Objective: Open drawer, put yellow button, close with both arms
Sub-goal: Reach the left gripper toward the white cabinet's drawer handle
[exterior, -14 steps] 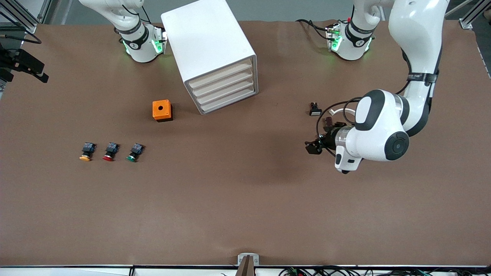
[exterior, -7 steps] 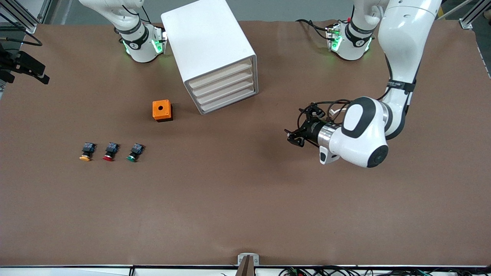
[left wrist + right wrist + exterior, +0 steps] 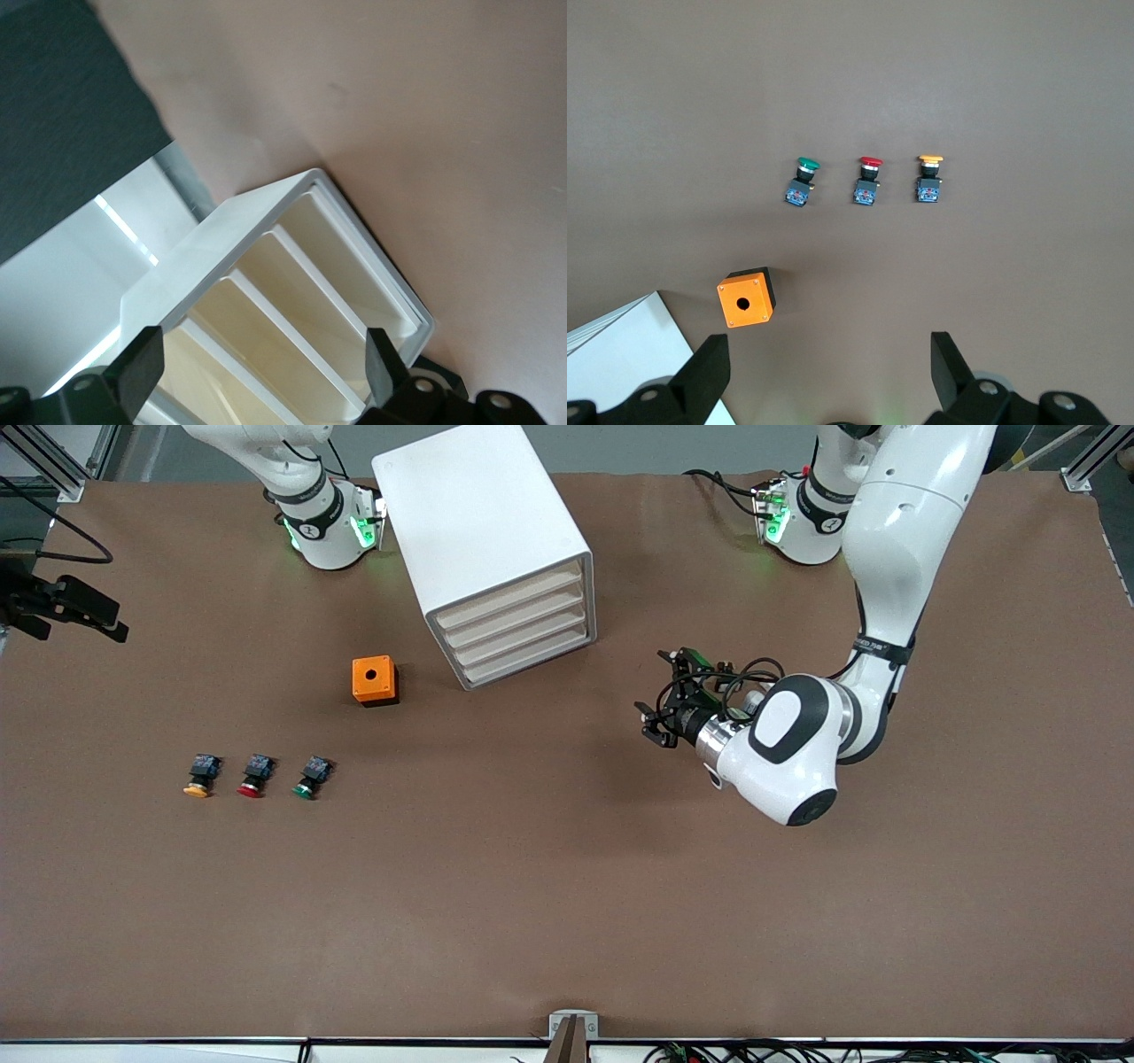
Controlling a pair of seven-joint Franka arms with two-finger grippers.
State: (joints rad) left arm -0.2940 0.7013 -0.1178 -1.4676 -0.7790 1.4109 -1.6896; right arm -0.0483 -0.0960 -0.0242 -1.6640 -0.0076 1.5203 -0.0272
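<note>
The white cabinet stands at the robots' edge of the table, all its drawers pushed in; the drawer is the uppermost one. The yellow button lies toward the right arm's end, nearer the front camera, in a row with a red button and a green button. My left gripper is open and empty, well above bare table beside the cabinet, facing the drawer fronts. In its wrist view, my right gripper is open high above the table.
An orange box with a round hole in its top sits between the cabinet and the buttons. My right gripper juts in at the table edge on the right arm's end.
The left arm has swung its open gripper across the table toward the cabinet's drawer fronts. The buttons, box and cabinet have stayed put.
</note>
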